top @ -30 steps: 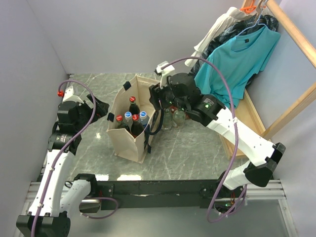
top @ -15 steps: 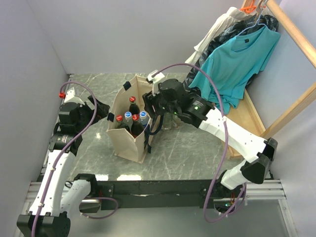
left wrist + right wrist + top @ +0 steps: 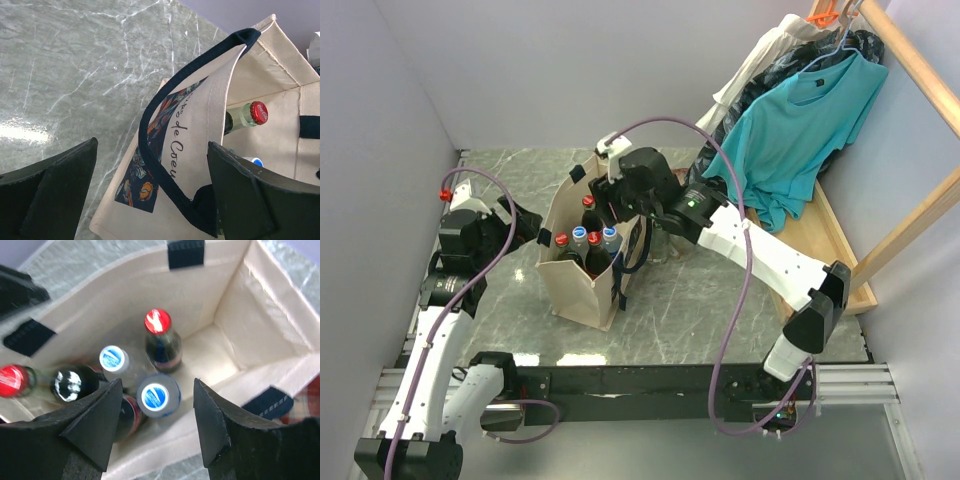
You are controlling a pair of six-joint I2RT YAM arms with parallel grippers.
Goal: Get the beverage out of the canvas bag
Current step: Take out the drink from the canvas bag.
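The beige canvas bag (image 3: 582,275) stands open on the marble table, navy handles hanging down outside, with a dark floral print (image 3: 145,175) on its side. Several capped bottles stand inside: a red-capped dark one (image 3: 158,321), two blue-capped ones (image 3: 112,358) (image 3: 158,395), and another red cap (image 3: 12,380) at the left. My right gripper (image 3: 158,381) hovers open above the bag's mouth, and the nearer blue-capped bottle shows between its fingers, well below them. My left gripper (image 3: 152,143) is wide open by the bag's left wall, where the navy handle (image 3: 160,165) lies between its fingers.
Clear bottles (image 3: 665,240) stand on the table just right of the bag, by a red plaid cloth (image 3: 300,410). A teal shirt (image 3: 800,120) and other clothes hang from a wooden rack (image 3: 910,60) at the back right. Walls close in on the left and at the back.
My right arm has swung left, from beside the bag's right side to over its open mouth. The left arm and the bag have stayed put.
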